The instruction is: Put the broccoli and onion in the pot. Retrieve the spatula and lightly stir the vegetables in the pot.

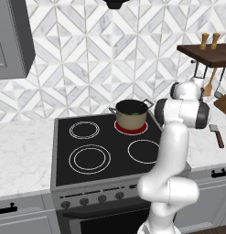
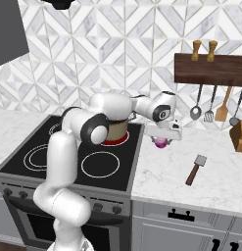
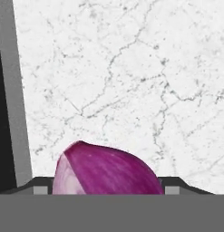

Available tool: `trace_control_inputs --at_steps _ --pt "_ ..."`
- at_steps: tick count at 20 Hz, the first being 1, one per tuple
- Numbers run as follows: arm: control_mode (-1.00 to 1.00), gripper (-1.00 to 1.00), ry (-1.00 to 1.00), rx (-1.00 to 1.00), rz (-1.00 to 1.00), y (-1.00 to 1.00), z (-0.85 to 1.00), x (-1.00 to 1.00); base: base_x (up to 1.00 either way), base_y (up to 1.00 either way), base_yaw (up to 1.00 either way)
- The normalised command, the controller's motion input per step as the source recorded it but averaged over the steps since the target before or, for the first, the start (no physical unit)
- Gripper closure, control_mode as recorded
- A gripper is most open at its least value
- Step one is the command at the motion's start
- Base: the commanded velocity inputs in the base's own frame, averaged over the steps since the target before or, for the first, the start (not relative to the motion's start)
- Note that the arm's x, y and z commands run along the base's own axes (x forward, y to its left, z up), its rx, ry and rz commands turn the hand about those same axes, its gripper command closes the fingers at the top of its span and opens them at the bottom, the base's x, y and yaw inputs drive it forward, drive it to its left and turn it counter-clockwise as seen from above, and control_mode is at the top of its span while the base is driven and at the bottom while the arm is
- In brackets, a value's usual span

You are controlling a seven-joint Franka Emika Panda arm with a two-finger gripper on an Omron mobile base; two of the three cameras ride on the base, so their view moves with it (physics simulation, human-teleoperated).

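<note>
On the counter [image 2: 181, 188] just right of the stove [image 2: 68, 164], the onion [image 2: 161, 142] sits right under the white arm's [image 2: 61, 152] hand, purple-pink, close to the stove's edge. In the hand view the onion [image 3: 106, 170] is low and centered between the two dark fingertips [image 3: 40, 186], which press against its left and right sides, so the jaws are clamped on the onion. White marbled counter [image 3: 131, 81] is behind it, and the stove's grey edge [image 3: 16, 99] runs down the left side. Cannot tell if the onion is lifted or resting on the counter. The pot [image 1: 131, 114] is on the back right burner [image 1: 131, 129], which glows red around its base; tan sides, dark inside, grey handles. From the right base view the pot [image 2: 119, 129] is mostly hidden behind the arm, just left of the onion. The spatula [image 2: 195, 169] lies flat on the counter, well apart from the onion to the right, grey blade away from the camera and brown handle toward it. The left base view has the spatula [image 1: 217, 135] at the far right edge. On the wall above hangs a dark wood rack [image 2: 210, 69] with a steel ladle [image 2: 195, 112], a slotted turner [image 2: 209, 115] and a wooden turner [image 2: 222, 111], and two shakers [image 2: 196, 48] on top. A wooden block [image 2: 238, 135] is at the right edge of the counter. The other three burners [image 1: 89, 158] are unlit.
</note>
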Motion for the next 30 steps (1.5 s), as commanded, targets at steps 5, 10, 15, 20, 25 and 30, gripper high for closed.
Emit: trace_control_inputs --at_steps 5,10,15,20,25,30 --pt "-1.00 1.00 -0.12 -0.01 0.02 0.59 0.18 0.00 0.00 0.00 0.00" --pt "-1.00 1.00 -0.19 0.00 0.02 0.52 0.26 0.00 0.00 0.00 0.00" --pt "-1.00 1.00 -0.21 -0.01 0.00 0.36 0.50 0.00 0.00 0.00 0.00" --pt "-1.00 1.00 -0.14 -0.04 0.00 0.40 0.47 0.00 0.00 0.00 0.00" --pt "-1.00 1.00 -0.12 -0.04 0.00 0.43 0.40 0.00 0.00 0.00 0.00" --pt "-1.00 1.00 -0.10 -0.03 0.00 0.58 0.26 0.06 0.00 0.00 0.00"
